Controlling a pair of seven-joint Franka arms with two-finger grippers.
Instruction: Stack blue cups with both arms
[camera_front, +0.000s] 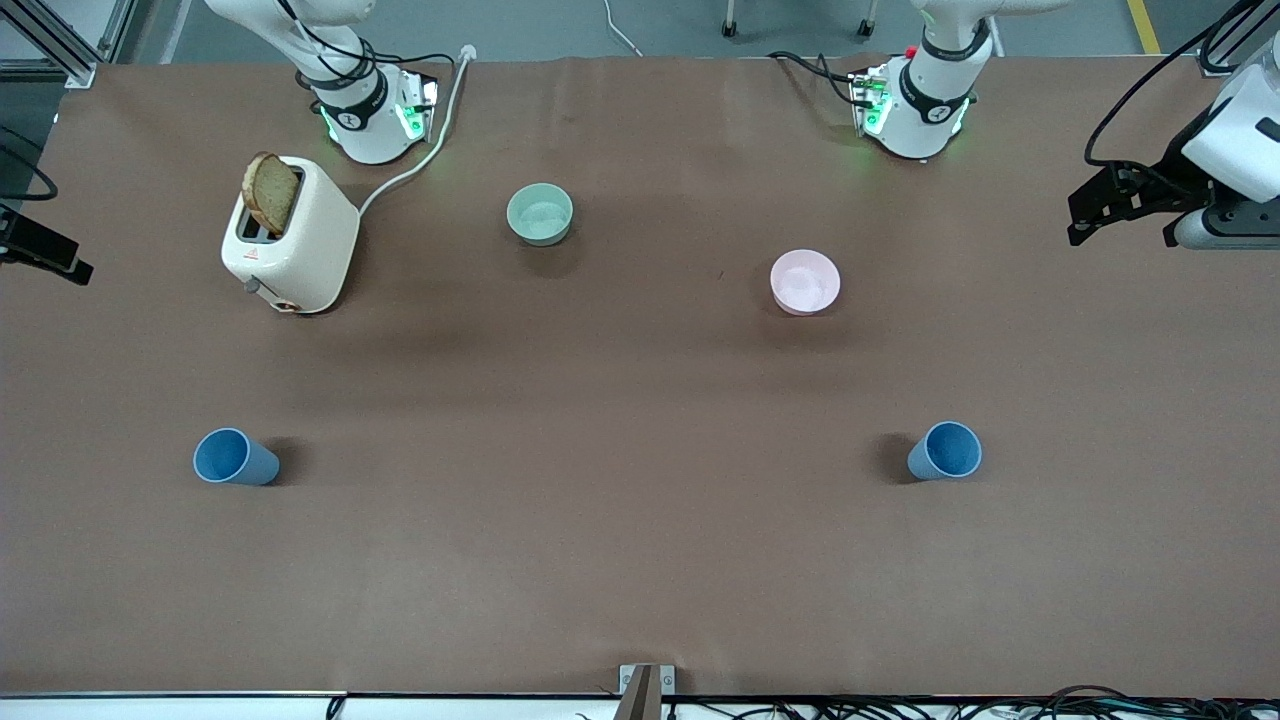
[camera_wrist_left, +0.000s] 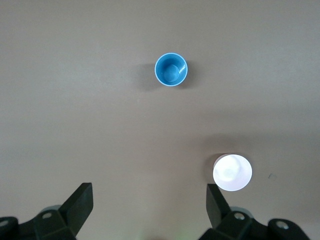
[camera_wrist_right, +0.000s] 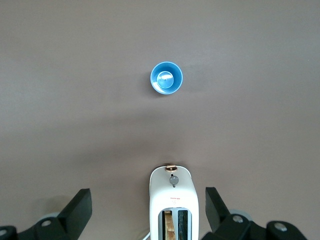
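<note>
I see both arms raised high over the counter and waiting. The left end effector (camera_wrist_left: 150, 210) points straight down, with its fingers (camera_wrist_left: 80, 202) spread wide apart. The right end effector (camera_wrist_right: 149, 210) has the same pose, its fingers (camera_wrist_right: 216, 205) also wide apart and holding nothing.

You are looking at a robotics lab. Two white arms are bolted by their bases (camera_front: 372, 120) to a long table (camera_front: 640, 560) under a brown cover, with aluminium framing (camera_front: 60, 45) at one corner, loose cables (camera_front: 1000, 700) along the near edge and a grey floor (camera_front: 680, 25). The toaster (camera_front: 290, 235) and bowls are test props.
</note>
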